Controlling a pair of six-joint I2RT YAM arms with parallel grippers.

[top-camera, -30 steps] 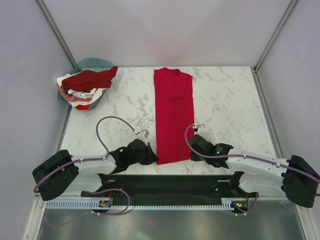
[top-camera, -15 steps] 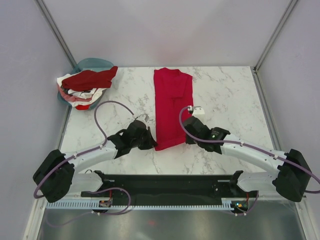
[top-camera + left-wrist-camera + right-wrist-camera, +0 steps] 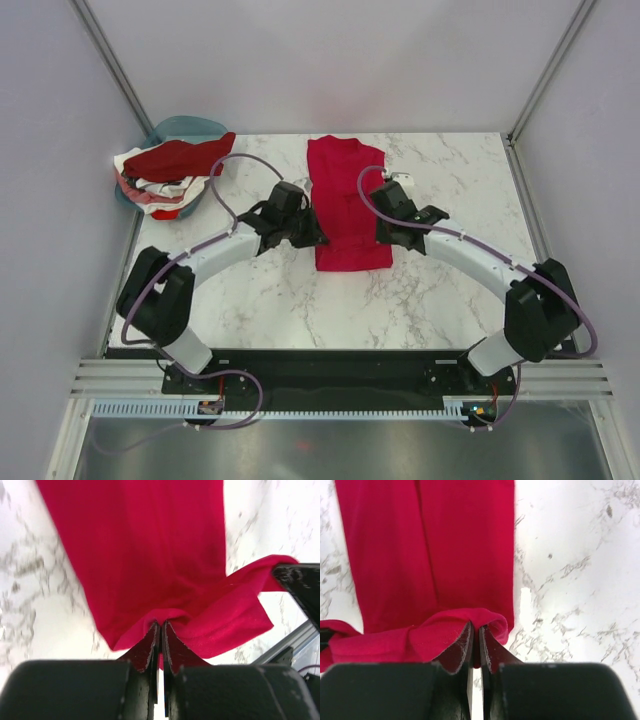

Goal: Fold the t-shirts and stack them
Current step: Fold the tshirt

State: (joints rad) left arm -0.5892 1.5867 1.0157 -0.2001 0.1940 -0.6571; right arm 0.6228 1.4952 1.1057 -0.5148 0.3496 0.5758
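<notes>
A bright crimson t-shirt [image 3: 347, 200] lies on the marble table, folded into a long strip, its near end lifted and doubled back over itself. My left gripper [image 3: 312, 236] is shut on the shirt's near hem at its left corner [image 3: 161, 622]. My right gripper [image 3: 383, 232] is shut on the hem at its right corner [image 3: 475, 625]. Both hold the hem above the middle of the shirt. The shirt fills the upper part of the left wrist view [image 3: 150, 545] and the right wrist view [image 3: 430, 550]. More t-shirts, dark red, white and coral [image 3: 170, 170], lie heaped at the far left.
A teal basin [image 3: 185, 128] sits under the heap at the table's far left corner. Bare marble [image 3: 300, 300] shows in front of the shirt and to the right [image 3: 460, 190]. Metal frame posts rise at the back corners.
Both grippers have carried the shirt's near hem away from the front edge toward the back, folding the lower half over the upper half. The arms are now stretched out.
</notes>
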